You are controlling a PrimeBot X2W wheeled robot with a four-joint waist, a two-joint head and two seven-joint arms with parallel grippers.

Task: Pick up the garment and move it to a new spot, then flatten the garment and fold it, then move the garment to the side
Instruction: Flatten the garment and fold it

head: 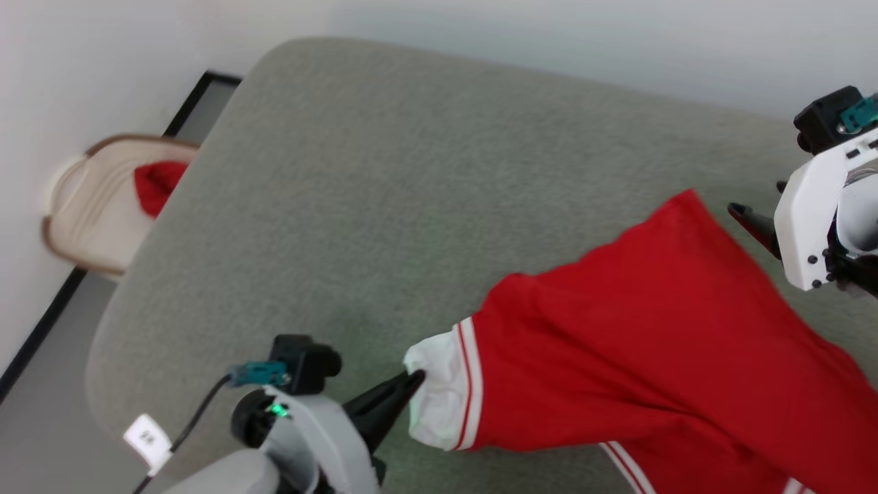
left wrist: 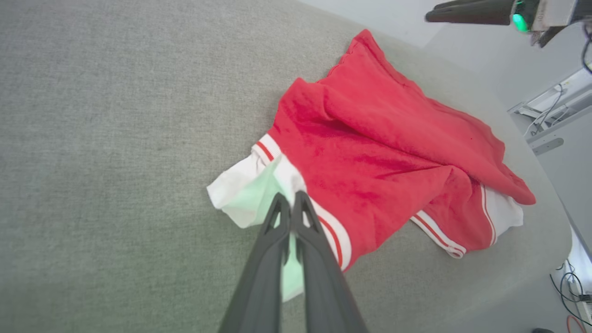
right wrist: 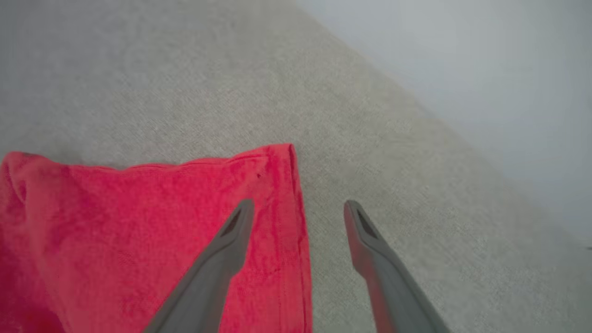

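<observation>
Item 1, far left of the head view: beige rounded object point(head: 82, 213) with a brown rim, blurred, lying beyond the table's edge. A small plain red cloth point(head: 156, 184) sits in it.

Item 2, centre: grey fabric-covered table point(head: 384, 171) with rounded corners, running from upper left to the right edge.

Item 3, lower left of centre: left gripper point(head: 415, 376), pale wrist with a green light, dark fingers pointing right. Its jaws are pressed together on the white sleeve of the garment. In the left wrist view the white cloth passes between the two fingers just below their tips.

Item 4, lower right: garment point(head: 651, 329), red body, white sleeve with red-striped trim at its left end. It lies bunched and creased on the table. One red corner reaches up toward the right edge. A second white, striped sleeve shows at the far end in the left wrist view.

Item 5, right edge: right gripper point(right wrist: 298, 207), white housing. Its jaws are spread wide and hold nothing. In the right wrist view one finger is over the garment's red corner, the other over bare table. It does not touch the cloth.
</observation>
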